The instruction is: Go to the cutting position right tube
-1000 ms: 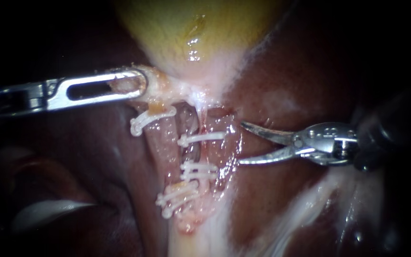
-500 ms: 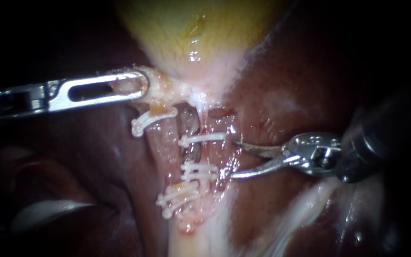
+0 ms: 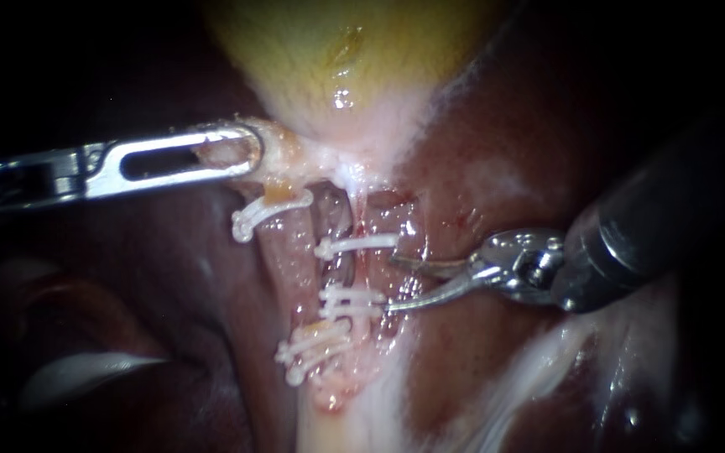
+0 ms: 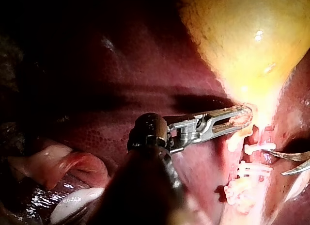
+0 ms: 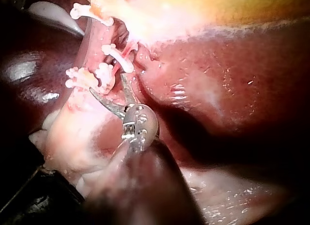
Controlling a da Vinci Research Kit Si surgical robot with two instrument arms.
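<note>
Steel blades, curved and spread wide, ended my right instrument in the endoscope view. The right tube ran down from the gallbladder. It was crossed by one white clip nearer the gallbladder and a pair of clips farther from it. The blade tips lay at the tube's edge, the upper one between those clips but the lower one level with the end of the clip pair. My left instrument had its slotted jaws clamped on the gallbladder neck.

In the left wrist view, those jaws gripped pale tissue just beside the gallbladder, with the two blade tips showing beyond the tube.

In the right wrist view, the blades formed an open V aimed at the clips. Whether either blade passed behind the tube could not be told.

The approach looked nearly complete. The next move probably called for a short advance to seat the tube deep between the open blades, clear of every clip.
</note>
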